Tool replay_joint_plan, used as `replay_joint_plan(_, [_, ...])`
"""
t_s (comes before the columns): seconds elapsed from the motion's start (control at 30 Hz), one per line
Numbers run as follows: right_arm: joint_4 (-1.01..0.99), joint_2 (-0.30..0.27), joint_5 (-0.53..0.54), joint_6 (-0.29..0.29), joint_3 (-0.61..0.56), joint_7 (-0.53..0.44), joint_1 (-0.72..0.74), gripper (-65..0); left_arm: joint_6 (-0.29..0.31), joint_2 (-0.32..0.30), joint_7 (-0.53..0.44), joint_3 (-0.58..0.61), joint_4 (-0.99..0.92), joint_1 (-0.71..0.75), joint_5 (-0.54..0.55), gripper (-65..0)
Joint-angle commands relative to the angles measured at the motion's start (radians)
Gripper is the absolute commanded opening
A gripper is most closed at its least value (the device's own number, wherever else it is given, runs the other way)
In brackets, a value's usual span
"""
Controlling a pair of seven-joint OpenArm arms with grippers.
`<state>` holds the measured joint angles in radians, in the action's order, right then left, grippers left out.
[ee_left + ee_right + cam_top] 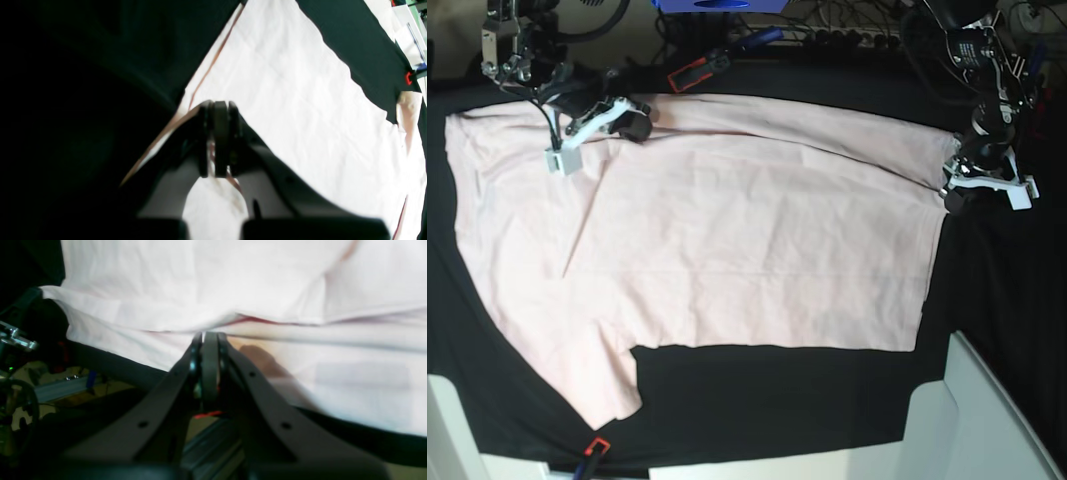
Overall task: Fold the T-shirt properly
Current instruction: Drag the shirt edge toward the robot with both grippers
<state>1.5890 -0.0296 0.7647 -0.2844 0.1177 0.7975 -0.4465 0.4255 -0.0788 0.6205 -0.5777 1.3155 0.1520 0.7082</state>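
The pale pink T-shirt [727, 240] lies spread, plain side up, across the black table cover [987, 320], one sleeve reaching toward the near edge of the cover. Both grippers sit at the shirt's far edge, well apart from each other — a hold that judging by the task lets the whole far edge be lifted and carried over evenly for a fold.

The left gripper [218, 140] has its jaws pressed together on the hem at the shirt's corner; the fabric edge runs right into the pinch in the left wrist view. The right gripper [208, 350] is likewise closed, its tips nipping a doubled fold of cloth well in from the shirt's other far corner — the rest of the shirt stretches away from both tips toward the near side of the cover.
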Motion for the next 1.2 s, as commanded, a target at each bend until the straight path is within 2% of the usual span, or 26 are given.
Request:
replay_joint_plan(0.0, [-0.009, -0.005, 0.014, -0.008, 0.004, -0.01, 0.001, -65.0, 0.011, -0.013, -0.02, -0.003, 0.02, -0.007, 0.015, -65.0])
replay_joint_plan(0.2, [-0.08, -0.011, 0.014, -0.008, 0.003, -0.059, 0.016, -65.0, 0.011, -0.014, -0.02, -0.003, 0.02, -0.001, 0.015, -65.0])
replay_joint_plan(0.5, [-0.134, -0.013, 0.012, -0.008, 0.003, -0.057, 0.081, -65.0, 0.011, -0.014, -0.023, -0.006, 0.02, 0.004, 0.015, -65.0])
replay_joint_plan(0.7, [-0.171, -0.04, 0.012, -0.008, 0.003, -0.059, 0.12, -65.0, 0.011, -0.011, -0.02, -0.09, 0.016, 0.001, 0.015, -65.0])
replay_joint_plan(1.0, [-0.212, -0.057, 0.014, -0.008, 0.003, -0.06, 0.162, -65.0, 0.011, -0.008, -0.02, -0.086, 0.014, -0.01, 0.014, -65.0])
replay_joint_plan(1.17, [-0.212, -0.072, 0.012, -0.008, 0.003, -0.063, 0.177, -65.0, 0.011, -0.013, -0.026, -0.008, 0.014, -0.01, 0.014, -65.0])
